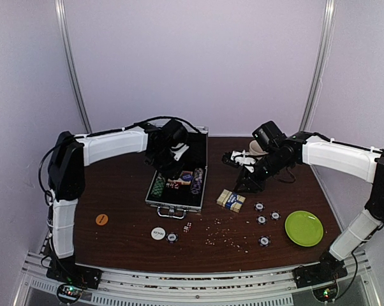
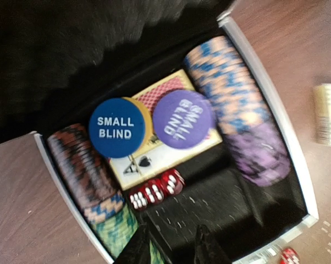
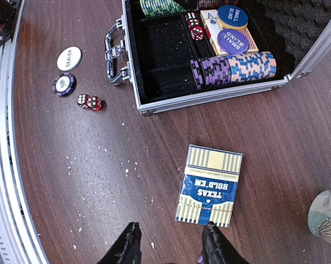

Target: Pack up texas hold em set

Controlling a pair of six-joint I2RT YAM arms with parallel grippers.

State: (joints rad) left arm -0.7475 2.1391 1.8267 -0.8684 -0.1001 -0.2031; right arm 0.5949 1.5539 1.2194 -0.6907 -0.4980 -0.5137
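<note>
Left claw [image 2: 174, 248], jaws apart & empty, hangs over open silver case [image 1: 173, 204] mid-frame, lid up for loading; right claw [image 3: 171, 246], likewise apart w/ nothing held, faces card deck [image 3: 209, 185] on tabletop [image 3: 72, 181] right of case, prob. next pickup.

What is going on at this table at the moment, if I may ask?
Two robot arms are packing a poker set into the open silver case. The left gripper hovers open over the case, which already holds chip rows, red dice, cards and two blind discs. The right gripper hangs open and empty by the boxed card deck on the table. Not yet packed: the dealer disc, an orange disc, two loose dice and several loose chips.
</note>
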